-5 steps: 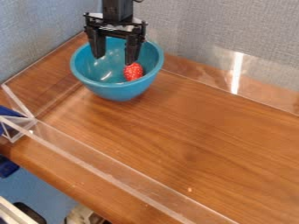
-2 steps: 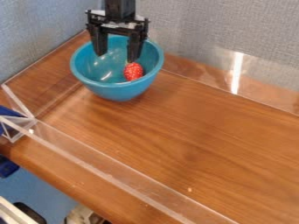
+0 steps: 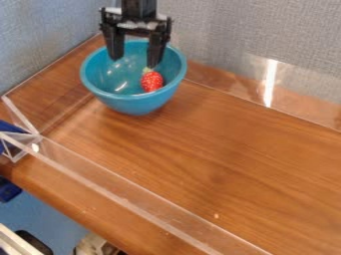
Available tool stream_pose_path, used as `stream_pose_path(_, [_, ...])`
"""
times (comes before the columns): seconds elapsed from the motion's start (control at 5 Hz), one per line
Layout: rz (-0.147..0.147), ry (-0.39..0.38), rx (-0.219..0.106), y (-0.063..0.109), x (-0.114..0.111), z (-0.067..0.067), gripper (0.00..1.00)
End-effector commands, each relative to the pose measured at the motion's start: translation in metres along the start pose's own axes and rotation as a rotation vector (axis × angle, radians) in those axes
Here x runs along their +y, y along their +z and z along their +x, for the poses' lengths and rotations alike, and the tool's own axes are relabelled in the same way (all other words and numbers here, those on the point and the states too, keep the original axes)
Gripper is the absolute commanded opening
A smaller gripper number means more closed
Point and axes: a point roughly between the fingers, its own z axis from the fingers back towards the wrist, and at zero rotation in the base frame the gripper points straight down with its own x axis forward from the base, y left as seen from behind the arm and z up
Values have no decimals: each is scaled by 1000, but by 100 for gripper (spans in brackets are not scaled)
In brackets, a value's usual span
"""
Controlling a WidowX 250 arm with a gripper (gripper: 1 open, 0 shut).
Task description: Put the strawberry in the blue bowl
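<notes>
1. My gripper [image 3: 135, 45] is spread, its two fingers apart and pointing down over the blue bowl [image 3: 132, 88].
2. I pinch nothing between them.
3. The strawberry [image 3: 151, 80] is inside the bowl, at the side toward the right of the view, its red body visible.
4. The bowl stands upright on the wooden bench [image 3: 213, 159], near its far left corner, close to the grey walls [image 3: 266, 30].

No readable txt

No labels, brands, nos. or signs I can make out from here, neither by the fingers [image 3: 158, 42] nor further off.
</notes>
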Motion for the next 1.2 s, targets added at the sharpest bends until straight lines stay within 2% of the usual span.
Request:
stream_pose_path(0.0, [23, -12, -165, 65, -15, -6, 100])
stream_pose_path(0.2, [21, -33, -216, 67, -29, -12, 100])
stream_pose_path(1.0, [8, 22, -145, 26, -7, 2, 100])
